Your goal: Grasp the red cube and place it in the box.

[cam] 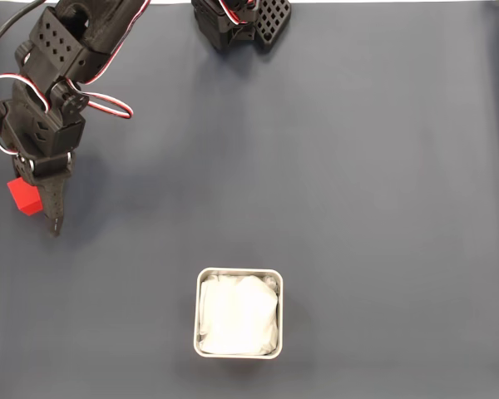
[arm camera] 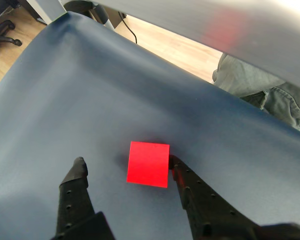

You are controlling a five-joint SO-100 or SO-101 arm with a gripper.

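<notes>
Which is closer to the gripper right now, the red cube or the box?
The red cube, sitting between the open fingers of the gripper. The box sits far off across the dark mat.

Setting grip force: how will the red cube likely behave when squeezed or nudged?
The red cube looks solid with flat faces, so it probably stays stiff and won't roll. Its matte sides likely grip well. Touching only one finger of the open gripper, it may slide on the smooth cloth.

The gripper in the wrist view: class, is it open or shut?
Open. The gripper has its two fingers spread apart, with the red cube between them, beside the right finger and clear of the left one.
</notes>
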